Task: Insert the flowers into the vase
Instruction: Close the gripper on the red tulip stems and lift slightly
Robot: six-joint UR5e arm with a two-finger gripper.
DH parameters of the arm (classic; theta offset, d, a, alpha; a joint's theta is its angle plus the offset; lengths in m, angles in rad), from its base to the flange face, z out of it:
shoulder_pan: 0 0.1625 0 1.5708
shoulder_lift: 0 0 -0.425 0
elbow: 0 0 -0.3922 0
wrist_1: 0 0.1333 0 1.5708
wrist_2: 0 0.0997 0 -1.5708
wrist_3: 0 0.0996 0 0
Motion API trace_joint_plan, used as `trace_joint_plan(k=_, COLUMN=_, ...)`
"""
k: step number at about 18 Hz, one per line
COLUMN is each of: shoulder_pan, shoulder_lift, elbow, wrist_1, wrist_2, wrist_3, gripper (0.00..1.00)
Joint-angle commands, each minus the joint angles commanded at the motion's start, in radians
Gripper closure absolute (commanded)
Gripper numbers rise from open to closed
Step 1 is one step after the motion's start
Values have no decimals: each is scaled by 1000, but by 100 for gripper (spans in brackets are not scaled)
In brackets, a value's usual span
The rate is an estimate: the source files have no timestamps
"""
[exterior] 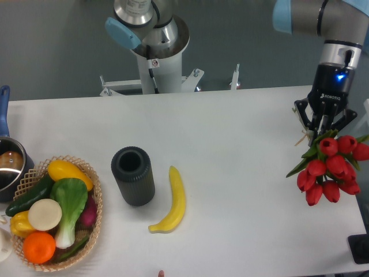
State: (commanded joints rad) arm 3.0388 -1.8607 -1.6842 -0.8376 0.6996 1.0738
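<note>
Flowers (pixel 331 167) hang at the right edge of the frame: a tight bunch of red tulip buds with green leaves, buds pointing down and toward the lower right, stems running up into my gripper (pixel 320 131). My fingers are closed around the stems, just above the leaves, and the bunch is tilted, not upright. A few leaves stick out to the left of the buds.

The vase (pixel 133 176) stands well apart from the flowers, left of the frame's middle: a dark ribbed cylinder with a round open mouth facing up. Just to its right lies a yellow banana (pixel 174 201), curved, not touching it.

At the lower left a woven basket (pixel 95 202) holds a yellow pepper, an orange, a leafy green, a dark cucumber and a pale round piece. At the left edge a metal pot (pixel 8 167) with a blue handle is partly cut off.

Everything rests on a white table (pixel 242 190). Behind it, at the top of the frame, my arm's pale base post (pixel 161 69) rises against a grey wall.
</note>
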Motion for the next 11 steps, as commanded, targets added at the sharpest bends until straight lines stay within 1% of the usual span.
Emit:
trace_joint_plan(k=3, shoulder_pan=3, shoulder_lift=2, elbow=-18, wrist_1=2, wrist_2=-29, wrist_3=6, gripper=85)
trace_joint_plan(k=11, shoulder_pan=-3, shoulder_lift=-3, elbow=-9, wrist_1=5, wrist_2=-66, wrist_3=8, gripper=85)
